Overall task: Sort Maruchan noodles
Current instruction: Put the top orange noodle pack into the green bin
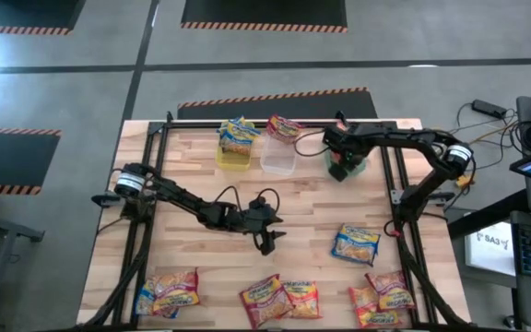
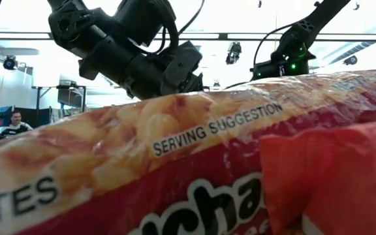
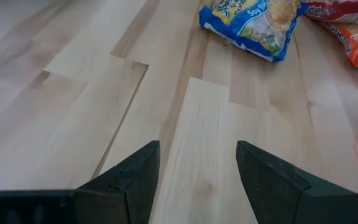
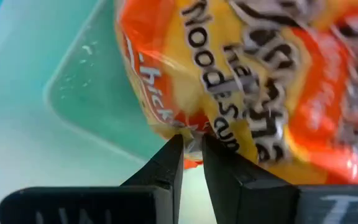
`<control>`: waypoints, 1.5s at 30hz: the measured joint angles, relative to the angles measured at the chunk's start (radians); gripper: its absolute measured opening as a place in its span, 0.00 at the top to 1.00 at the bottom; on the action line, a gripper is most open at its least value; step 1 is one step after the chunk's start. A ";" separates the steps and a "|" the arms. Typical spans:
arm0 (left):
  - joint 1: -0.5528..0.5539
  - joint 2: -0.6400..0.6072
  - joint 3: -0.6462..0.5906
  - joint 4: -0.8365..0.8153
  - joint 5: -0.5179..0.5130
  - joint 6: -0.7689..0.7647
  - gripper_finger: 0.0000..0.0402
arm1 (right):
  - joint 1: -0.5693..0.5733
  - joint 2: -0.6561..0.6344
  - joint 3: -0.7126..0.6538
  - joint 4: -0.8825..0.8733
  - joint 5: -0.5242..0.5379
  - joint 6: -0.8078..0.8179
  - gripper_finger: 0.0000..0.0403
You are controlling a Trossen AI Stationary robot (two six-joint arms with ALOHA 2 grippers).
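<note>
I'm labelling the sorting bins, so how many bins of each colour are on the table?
yellow bin: 1
clear bin: 1
green bin: 1
Total: 3 bins

pale blond wood table [image 1: 302, 207] under black arms. yellow bin [image 1: 232, 155] upper middle, clear bin [image 1: 278, 157] beside it, green bin [image 4: 86, 93] at right. orange-and-yellow packet [image 4: 241, 81] with dark lettering. blue-and-yellow packet [image 1: 355, 244] right of centre. red and orange packets [image 1: 279, 300] along the bottom edge.
</note>
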 joint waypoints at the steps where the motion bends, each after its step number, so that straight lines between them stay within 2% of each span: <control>1: 0.000 0.000 0.000 -0.003 0.000 -0.001 0.51 | -0.004 0.000 0.003 0.015 0.027 -0.008 0.87; 4: 0.000 0.000 0.000 -0.009 0.000 -0.002 0.51 | -0.021 0.000 0.009 0.061 0.053 -0.030 0.87; 20: 0.000 0.000 0.000 -0.018 0.000 -0.002 0.51 | -0.142 0.000 -0.008 0.246 0.048 -0.066 0.87; 28: 0.000 0.000 0.000 -0.018 0.000 -0.002 0.51 | -0.171 0.003 -0.009 0.297 0.045 -0.091 0.87; 33: 0.000 0.000 0.000 -0.019 0.000 -0.003 0.51 | -0.175 0.050 -0.007 0.331 0.053 -0.101 0.87; 38: 0.000 0.000 0.000 -0.033 0.000 -0.019 0.51 | -0.175 0.101 0.025 0.292 0.054 -0.115 0.87; 45: 0.000 0.000 -0.001 -0.054 0.000 -0.021 0.51 | -0.177 0.056 0.057 0.239 0.006 -0.098 0.87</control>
